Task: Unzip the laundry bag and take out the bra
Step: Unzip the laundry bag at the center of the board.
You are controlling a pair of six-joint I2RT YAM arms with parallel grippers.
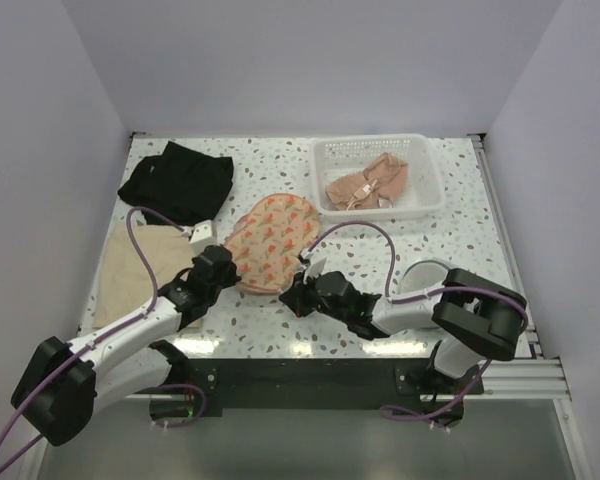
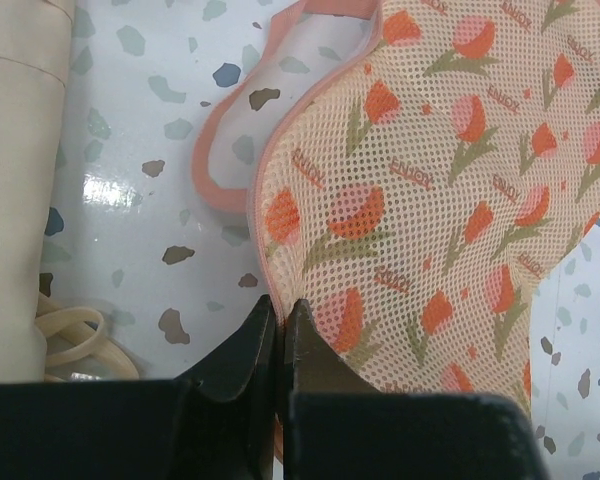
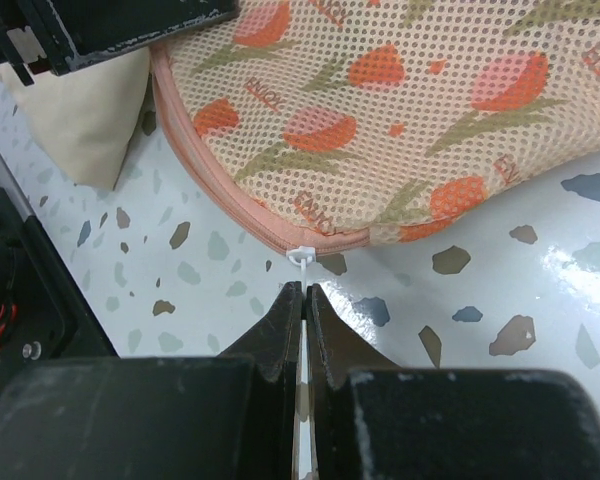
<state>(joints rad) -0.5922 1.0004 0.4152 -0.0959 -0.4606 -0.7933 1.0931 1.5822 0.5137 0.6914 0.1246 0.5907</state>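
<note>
The bag [image 1: 272, 243] lies just left of the basket [image 1: 435, 185]. The left claw [image 2: 281, 305] is closed on its rim; the right claw [image 3: 305, 290] pinches the zip tie [image 3: 300, 258]. Pulled askew, the thin tie may slip free.

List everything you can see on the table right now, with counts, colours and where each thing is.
laundry bag: one, peach mesh with an orange and pink tulip print, middle of the table
zip pull: one, white, on the bag's near edge
basket: one, white, far right
garment in the basket: one, beige-pink, lying inside it
black garment: one, far left
cream garment: one, left side, beside the bag
table: one, white speckled
cables: purple, one along each arm
left gripper: black, closed at the bag's left edge
right gripper: black, closed at the zip pull
</note>
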